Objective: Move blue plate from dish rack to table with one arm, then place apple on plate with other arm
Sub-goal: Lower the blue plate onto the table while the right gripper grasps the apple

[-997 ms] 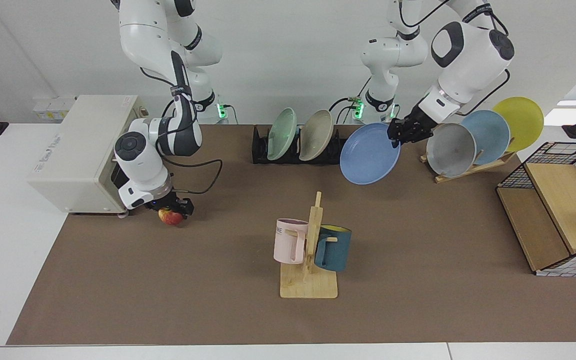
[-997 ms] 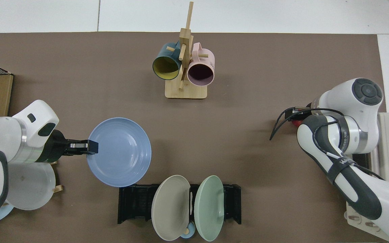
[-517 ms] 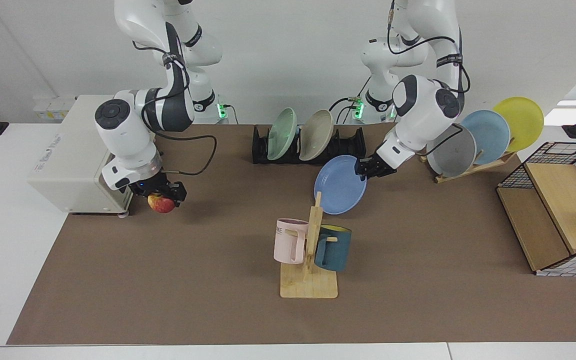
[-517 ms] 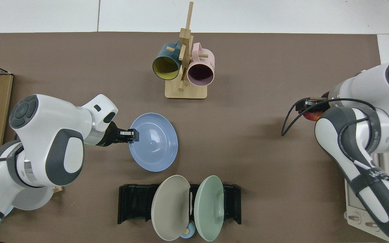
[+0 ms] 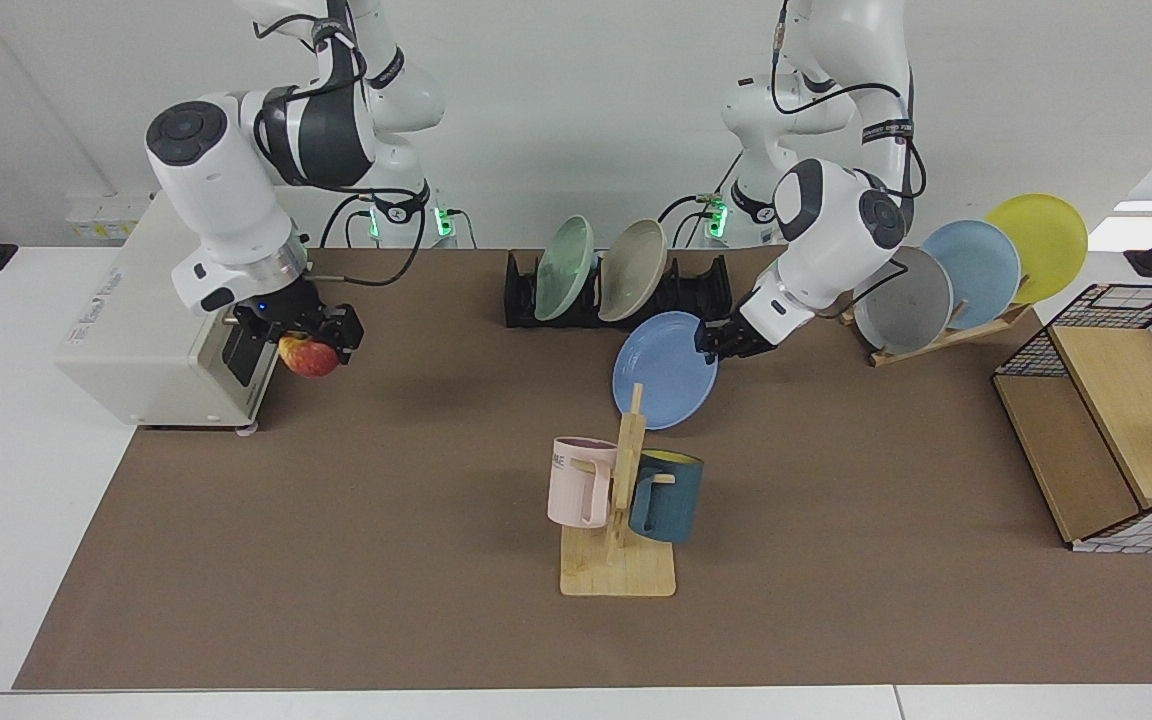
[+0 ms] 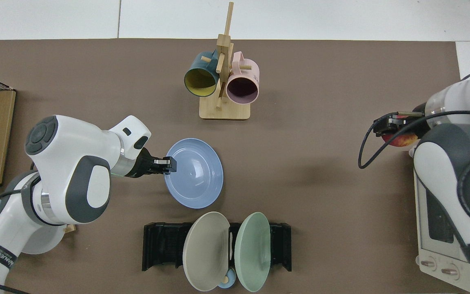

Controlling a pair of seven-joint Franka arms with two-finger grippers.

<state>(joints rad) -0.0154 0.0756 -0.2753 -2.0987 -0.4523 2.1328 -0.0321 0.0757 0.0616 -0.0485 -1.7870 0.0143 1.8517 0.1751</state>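
Meanwhile, left gripper (image 5: 719, 338) clamped on blue plate (image 5: 664, 372) rim, tilted above table (image 5: 336, 560) before dish rack (image 5: 701, 290), right gripper (image 5: 298, 325) gripping apple (image 5: 308, 357) aloft beside oven (image 5: 126, 330)

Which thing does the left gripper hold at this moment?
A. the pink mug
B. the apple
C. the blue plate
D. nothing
C: the left gripper is closed on the rim of the blue plate, out of the dish rack, while the right gripper holds the apple.
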